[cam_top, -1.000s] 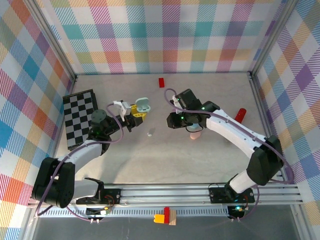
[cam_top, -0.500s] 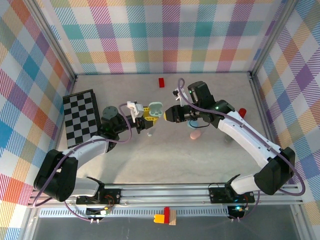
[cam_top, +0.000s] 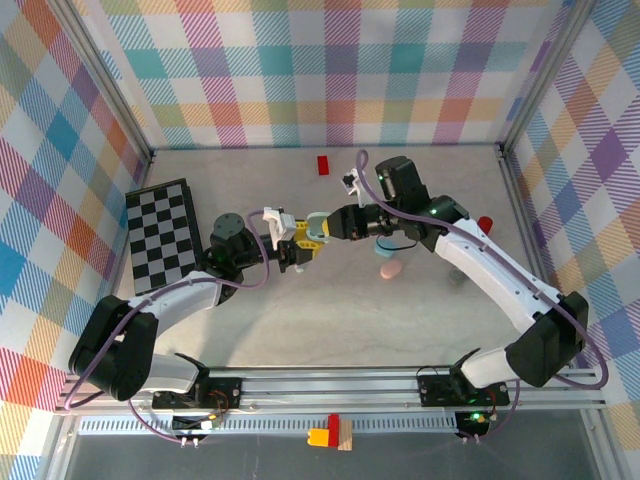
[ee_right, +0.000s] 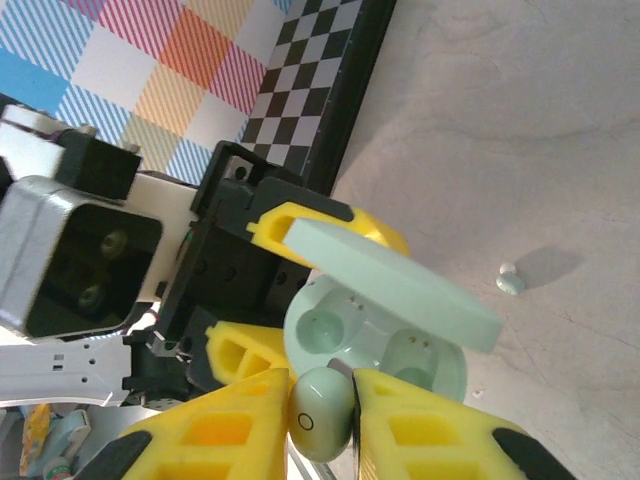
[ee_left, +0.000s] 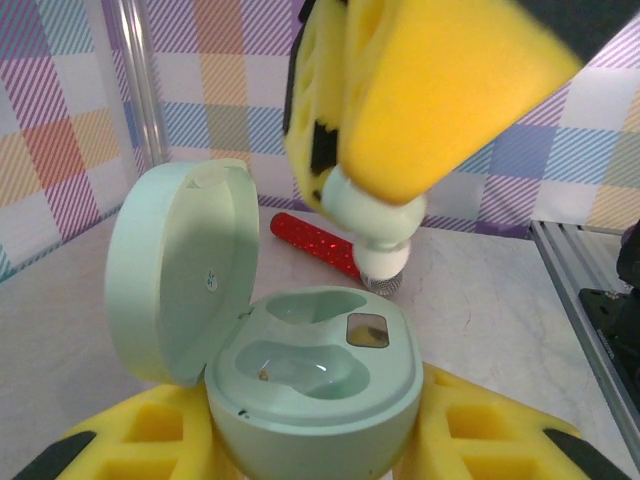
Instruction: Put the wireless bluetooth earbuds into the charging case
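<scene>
Grey stone-patterned table (cam_top: 420, 320) is lying under both arms, and a black-and-white checkerboard (cam_top: 160, 235) is sitting on its left side. Near the middle, the left gripper (ee_left: 315, 440) is clamping its yellow fingers tightly on the base of a mint charging case (ee_left: 310, 380) and holding it up off the table. The case's lid (ee_left: 180, 270) is standing hinged open, and two moulded wells are facing upward. The right gripper (ee_right: 322, 425) is meeting it from the other side, its yellow pads closing almost together on a mint earbud (ee_left: 375, 220). That bud is hanging just above the wells with its mesh tip pointing down, not yet seated. A pink case (cam_top: 390, 270) is lying on the table just below the right gripper in the top view. A red glittery cylinder (ee_left: 315, 245) is resting towards the right wall, and a red block (cam_top: 323, 164) is sitting near the back wall. A pale loose earbud (ee_right: 510, 283) is lying on the table near the mint case.
</scene>
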